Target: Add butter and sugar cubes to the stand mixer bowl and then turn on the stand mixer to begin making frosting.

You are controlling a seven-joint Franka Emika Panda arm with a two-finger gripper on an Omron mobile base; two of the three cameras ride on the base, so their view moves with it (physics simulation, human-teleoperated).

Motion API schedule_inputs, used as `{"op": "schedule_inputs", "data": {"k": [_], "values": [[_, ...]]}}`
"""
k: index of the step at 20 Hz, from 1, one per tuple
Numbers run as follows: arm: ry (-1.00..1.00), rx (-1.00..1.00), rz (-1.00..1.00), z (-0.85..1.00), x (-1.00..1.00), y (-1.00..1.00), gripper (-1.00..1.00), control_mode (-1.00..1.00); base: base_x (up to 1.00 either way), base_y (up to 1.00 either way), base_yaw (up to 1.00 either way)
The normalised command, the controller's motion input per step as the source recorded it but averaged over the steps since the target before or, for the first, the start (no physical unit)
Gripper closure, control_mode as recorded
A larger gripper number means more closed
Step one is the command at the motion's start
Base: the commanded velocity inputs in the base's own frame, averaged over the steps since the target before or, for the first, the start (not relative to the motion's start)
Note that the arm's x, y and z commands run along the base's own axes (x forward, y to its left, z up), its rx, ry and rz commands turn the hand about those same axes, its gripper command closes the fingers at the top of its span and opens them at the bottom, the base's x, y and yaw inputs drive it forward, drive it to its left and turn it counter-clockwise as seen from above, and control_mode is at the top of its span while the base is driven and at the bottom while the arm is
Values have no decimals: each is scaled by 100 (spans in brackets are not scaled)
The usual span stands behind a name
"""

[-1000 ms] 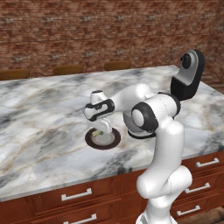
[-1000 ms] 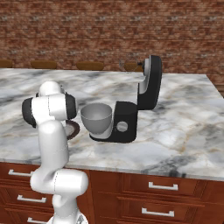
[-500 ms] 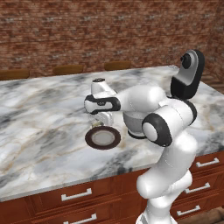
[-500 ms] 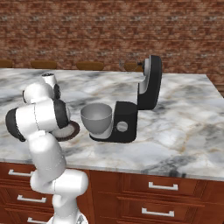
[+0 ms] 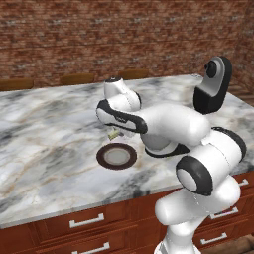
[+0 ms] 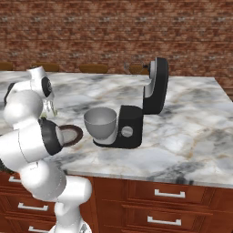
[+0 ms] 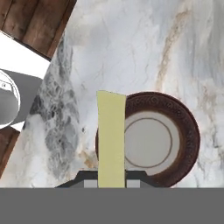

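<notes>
Claw [image 7: 111,181] gripping butter [image 7: 111,138], fingertips cut off

Two base views look forward and down across the marble counter [image 5: 44,144] from behind the arm, left and right; both take in the brown plate [image 5: 116,157] and stand mixer [image 6: 136,113]. Hand view looks close, seemingly straight down, onto that plate [image 7: 170,140].

Butter [image 7: 111,139] hides part of the plate [image 7: 175,131].

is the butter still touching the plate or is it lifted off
Apart. In the left base view the butter hangs in the gripper, with bare marble showing between it and the dark brown plate below. The jaws are shut on it in the hand view.
</notes>
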Motion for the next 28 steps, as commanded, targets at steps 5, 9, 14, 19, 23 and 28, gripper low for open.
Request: {"op": "schedule_inputs", "data": {"k": [5,9,14,19,23,28], "values": [[0,-15,-4,39,-29,-42,100,-100,0,0,0],[0,-14,-3,37,-8,-57,100,-100,0,0,0],[3,-13,-1,27,0,-65,100,-100,0,0,0],[1,-15,0,8,0,-67,100,-100,0,0,0],[0,-11,0,0,0,-63,100,-100,0,0,0],[-1,-6,0,0,4,-54,100,-100,0,0,0]]}}
